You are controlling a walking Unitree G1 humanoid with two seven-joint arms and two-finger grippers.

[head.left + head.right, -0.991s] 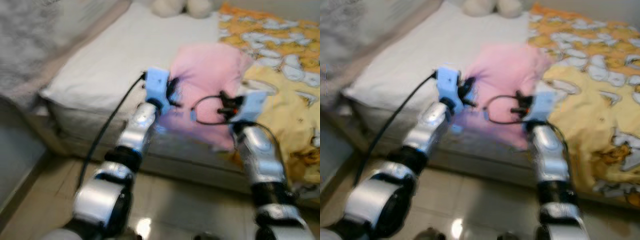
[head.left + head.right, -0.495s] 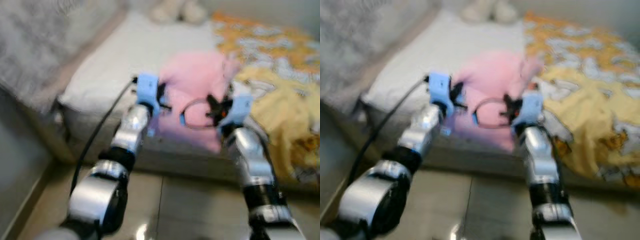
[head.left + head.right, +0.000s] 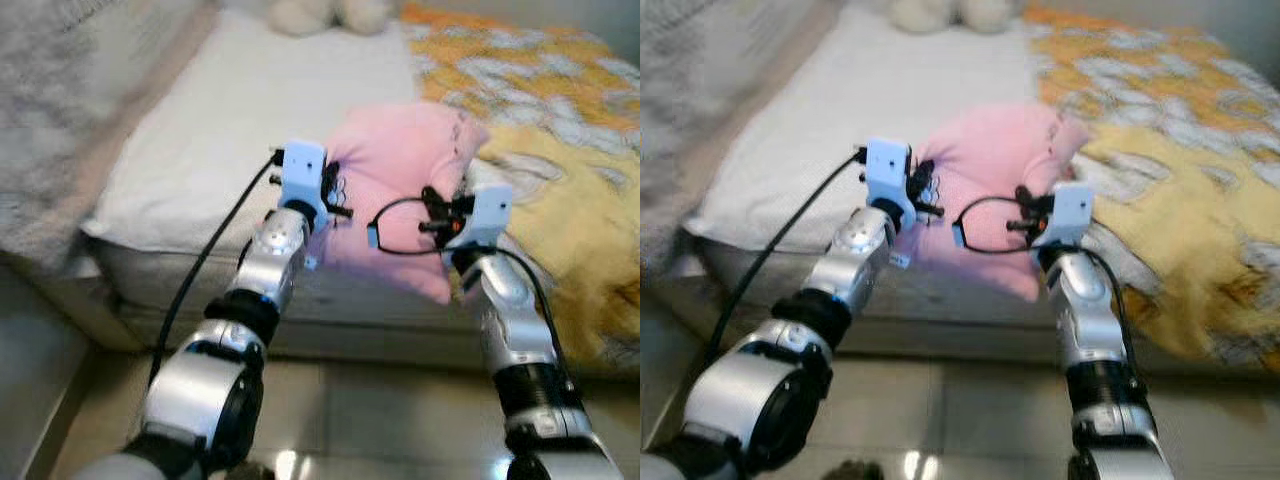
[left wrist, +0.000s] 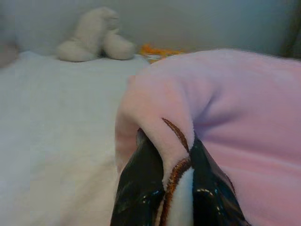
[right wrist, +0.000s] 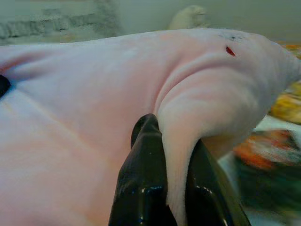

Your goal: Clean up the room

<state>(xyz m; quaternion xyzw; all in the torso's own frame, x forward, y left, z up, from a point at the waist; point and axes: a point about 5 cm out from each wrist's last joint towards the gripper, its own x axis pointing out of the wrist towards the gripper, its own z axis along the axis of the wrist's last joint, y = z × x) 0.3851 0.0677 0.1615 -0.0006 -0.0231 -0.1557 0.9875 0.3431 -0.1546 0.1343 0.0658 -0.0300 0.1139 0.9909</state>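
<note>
At the near edge of the bed [image 3: 190,180], both silver arms are reaching forward over the tiled floor [image 3: 380,410] and gripping a pink fleece pillow [image 3: 400,170]. The left gripper [image 4: 170,188] is pinching a fold of the pillow's brown-stitched hem, its two black fingers [image 4: 141,183] closed tight on the fabric. The right gripper [image 5: 175,183] is doing the same on another fold, fingers [image 5: 143,174] narrow with the pink fleece squeezed between them. In the head views the left gripper [image 3: 335,195] is sitting at the pillow's left edge and the right gripper [image 3: 440,215] at its lower right part, with black cables looping off both blue wrist mounts. The pillow is held up over the bed's near edge, between the bare white sheet on the left and a yellow-orange patterned quilt [image 3: 570,130] on the right. Farther back, a cream plush toy [image 3: 320,15] is resting at the far end of the white sheet. A grey textured surface [image 3: 60,110] is lying along the bed's left side.
</note>
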